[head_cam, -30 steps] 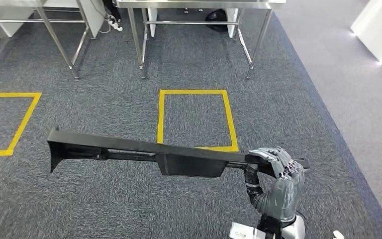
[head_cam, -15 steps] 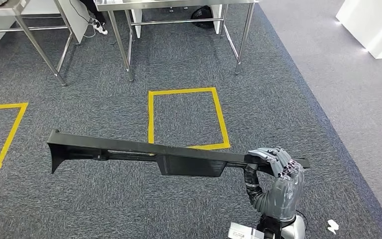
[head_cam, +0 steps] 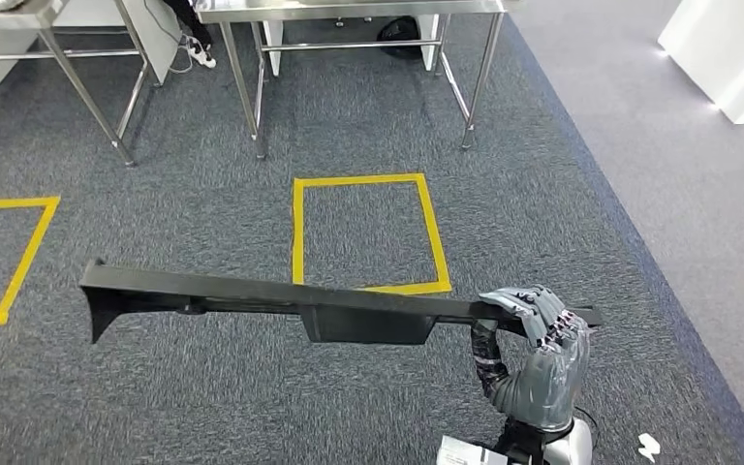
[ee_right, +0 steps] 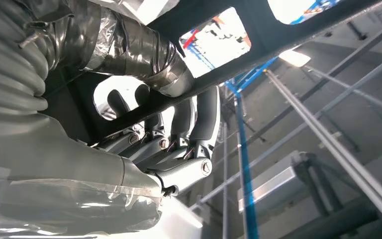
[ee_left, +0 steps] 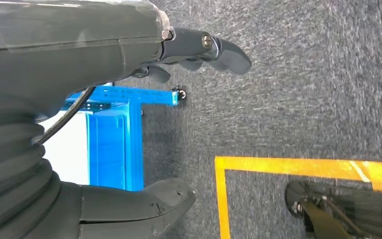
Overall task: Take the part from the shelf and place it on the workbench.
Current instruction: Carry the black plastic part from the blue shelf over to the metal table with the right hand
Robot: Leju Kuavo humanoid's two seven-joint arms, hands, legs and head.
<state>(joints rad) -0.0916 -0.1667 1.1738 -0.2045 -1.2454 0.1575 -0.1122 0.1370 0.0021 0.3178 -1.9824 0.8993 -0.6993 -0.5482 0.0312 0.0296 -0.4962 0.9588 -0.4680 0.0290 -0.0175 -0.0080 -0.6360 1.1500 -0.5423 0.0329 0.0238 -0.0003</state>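
Observation:
The part (head_cam: 281,295) is a long black bar with a boxy middle and a flared far end. It hangs level above the carpet, across my front. My right hand (head_cam: 535,354) grips it at its right end, fingers wrapped over the top edge. In the right wrist view the dark fingers (ee_right: 206,119) curl round the part's black rim (ee_right: 258,55). My left hand (ee_left: 94,50) hangs over the carpet with thumb (ee_left: 144,201) and fingers apart and nothing between them. A steel workbench (head_cam: 349,10) stands ahead at the far edge of the head view.
A second steel table's leg (head_cam: 87,92) stands at the far left. Yellow tape marks a square (head_cam: 297,232) on the carpet before the workbench. A white unit (head_cam: 727,58) stands at the far right. A blue shelf frame (ee_left: 114,144) is near my left hand.
The whole picture has shifted, so the camera has moved relative to the tables and the yellow squares. The part's far end sits slightly further left and lower; my right hand's grip is unchanged.

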